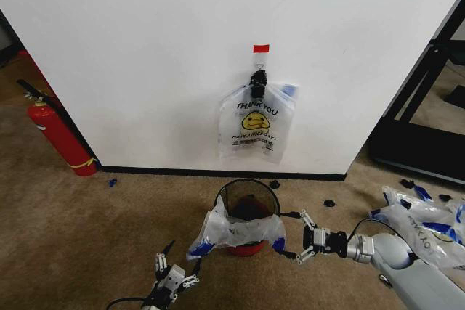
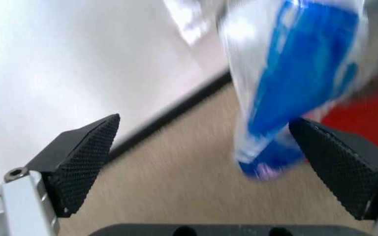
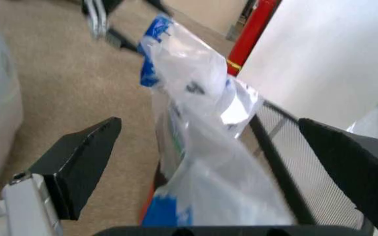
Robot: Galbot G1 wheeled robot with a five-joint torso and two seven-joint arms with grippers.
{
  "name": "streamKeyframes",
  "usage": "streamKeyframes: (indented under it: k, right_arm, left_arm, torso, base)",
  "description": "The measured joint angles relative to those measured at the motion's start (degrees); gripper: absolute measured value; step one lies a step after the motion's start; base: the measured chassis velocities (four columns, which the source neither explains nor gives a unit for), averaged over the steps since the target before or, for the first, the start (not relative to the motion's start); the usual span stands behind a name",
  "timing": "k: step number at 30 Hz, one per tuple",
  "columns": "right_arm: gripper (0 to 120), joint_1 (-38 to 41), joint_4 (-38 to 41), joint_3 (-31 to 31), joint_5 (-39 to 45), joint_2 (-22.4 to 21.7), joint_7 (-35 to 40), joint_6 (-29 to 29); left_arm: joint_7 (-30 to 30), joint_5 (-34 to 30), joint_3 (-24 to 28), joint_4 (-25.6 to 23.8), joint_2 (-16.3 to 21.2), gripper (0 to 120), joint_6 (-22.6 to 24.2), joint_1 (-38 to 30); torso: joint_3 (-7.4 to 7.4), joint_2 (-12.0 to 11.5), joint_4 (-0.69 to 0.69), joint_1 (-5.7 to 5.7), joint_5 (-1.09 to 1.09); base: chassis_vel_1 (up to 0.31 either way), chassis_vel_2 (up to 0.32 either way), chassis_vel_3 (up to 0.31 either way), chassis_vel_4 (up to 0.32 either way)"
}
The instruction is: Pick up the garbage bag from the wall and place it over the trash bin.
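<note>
One garbage bag (image 1: 253, 127) with a yellow smiley hangs from a black clip (image 1: 259, 78) on the white wall (image 1: 145, 49), under a red tape strip (image 1: 261, 49). Another garbage bag (image 1: 234, 230) is draped over the near rim of the black mesh trash bin (image 1: 248, 195). My left gripper (image 1: 178, 266) is open, raised above the carpet and just left of the bag's blue handle (image 2: 294, 88). My right gripper (image 1: 289, 236) is open at the bin's right side, and the bag (image 3: 202, 147) and the bin's mesh (image 3: 287, 147) lie between its fingers.
A red fire extinguisher (image 1: 62, 136) stands against the wall at the left. A pile of several similar bags (image 1: 421, 223) lies on the carpet at the right. A black frame (image 1: 429, 107) stands at the far right. A black baseboard (image 1: 218, 173) runs along the wall's foot.
</note>
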Motion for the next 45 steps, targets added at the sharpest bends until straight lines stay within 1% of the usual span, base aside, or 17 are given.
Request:
streamKeyframes:
  k: [1,4,7,8,9,11,15,20,22,23,25,28,35,38,40,44,45]
  right_arm:
    - [100,-0.2,0.9,0.0,-1.2,0.0,1.3,0.0]
    - [100,-0.4,2.4,-0.7,-3.1,-0.3,4.2,0.0]
    - [100,-0.1,3.4,-3.0,-4.8,-0.6,9.5,-0.5]
    - [100,-0.1,3.4,-3.0,-4.8,-0.6,9.5,-0.5]
    - [100,0.5,3.3,-4.4,-5.6,-0.5,12.1,-0.8]
    - [100,1.7,2.4,-5.9,-8.0,0.1,14.5,-1.2]
    - [100,2.7,1.2,-7.1,-11.1,0.7,16.7,-1.4]
    - [100,4.0,0.3,-10.1,-13.5,1.2,24.5,-2.7]
    - [100,4.4,0.5,-11.9,-11.2,1.2,28.0,-3.9]
    - [100,4.4,0.5,-11.9,-11.2,1.2,28.0,-3.9]
    - [100,4.5,1.5,-14.2,-6.4,0.8,30.8,-5.6]
    - [100,5.1,2.8,-16.6,-0.9,0.1,33.6,-8.6]
    - [100,8.1,0.8,-19.5,4.2,0.6,37.2,-12.9]
    - [100,9.1,-0.4,-20.0,6.3,0.9,38.1,-13.9]
    - [100,9.8,-1.7,-20.5,8.7,1.3,38.9,-14.7]
    - [100,10.9,-3.1,-21.3,13.1,2.7,39.3,-15.3]
    - [100,10.9,-3.1,-21.3,13.1,2.7,39.3,-15.3]
  left_arm:
    - [-0.3,0.8,0.0,-1.7,0.3,100,0.7,0.6]
    - [-0.2,2.0,0.1,-4.2,1.1,100,2.0,1.2]
    - [2.0,3.8,0.7,-6.1,2.6,100,2.8,1.4]
    - [2.0,3.8,0.7,-6.1,2.6,100,2.8,1.4]
    - [3.3,5.0,1.1,-6.2,3.1,100,2.7,1.0]
    - [4.8,6.9,1.6,-5.7,3.5,100,2.4,-0.4]
    - [5.3,7.2,2.0,-4.4,3.5,100,1.9,-1.8]
    - [5.5,6.8,2.3,-3.5,3.2,100,1.2,-2.1]
    - [5.6,6.7,2.4,-3.5,3.1,100,1.0,-2.1]
    - [5.6,6.7,2.4,-3.5,3.1,100,1.0,-2.1]
    - [5.7,6.5,2.4,-3.5,3.1,100,0.9,-2.2]
    - [5.9,6.4,2.4,-3.2,3.1,100,0.7,-2.4]
    - [6.7,6.4,2.7,-3.3,3.0,100,-0.5,-2.3]
    - [7.5,6.1,2.7,-3.9,2.8,100,-1.9,-1.9]
    - [8.3,5.0,2.7,-4.5,2.4,100,-4.0,-1.3]
    - [11.3,-1.5,2.5,-6.1,1.0,100,-9.4,-0.4]
    - [11.3,-1.5,2.5,-6.1,1.0,100,-9.4,-0.4]
  torso:
    - [0.00,0.0,0.00,0.00,0.00]
    - [0.00,0.0,-0.01,0.00,0.00]
    - [0.00,0.0,-0.01,0.00,0.01]
    - [0.00,0.0,-0.01,0.00,0.01]
    - [0.00,0.0,-0.01,0.00,0.02]
    - [0.00,0.0,-0.01,0.00,0.00]
    - [0.00,0.0,-0.01,0.00,0.00]
    - [0.00,0.0,-0.01,0.00,0.01]
    - [0.00,0.0,-0.01,0.00,0.00]
    - [0.00,0.0,-0.01,0.00,0.00]
    - [0.00,0.0,-0.01,0.00,0.03]
    - [0.00,0.0,-0.01,0.00,-0.01]
    - [0.00,0.0,-0.01,0.00,0.01]
    - [0.00,0.0,-0.01,0.00,0.01]
    - [0.00,0.0,-0.01,0.00,0.01]
    - [0.00,0.0,0.00,0.00,0.00]
    - [0.00,0.0,0.00,0.00,0.00]
  base:
    - [0.000,0.000,0.000,0.000]
    - [0.000,0.000,0.000,0.000]
    - [0.000,0.000,0.000,0.000]
    - [0.000,0.000,0.000,0.000]
    - [0.000,0.000,0.000,0.000]
    - [0.000,0.000,0.000,0.000]
    - [0.000,0.000,0.000,0.000]
    - [0.000,0.000,0.000,0.000]
    - [0.000,0.000,0.000,0.000]
    - [0.000,0.000,0.000,0.000]
    - [0.000,0.000,0.000,0.000]
    - [0.000,0.000,0.000,0.000]
    - [0.000,0.000,0.000,0.000]
    - [0.000,0.000,0.000,0.000]
    - [0.000,0.000,0.000,0.000]
    - [0.000,0.000,0.000,0.000]
    - [0.000,0.000,0.000,0.000]
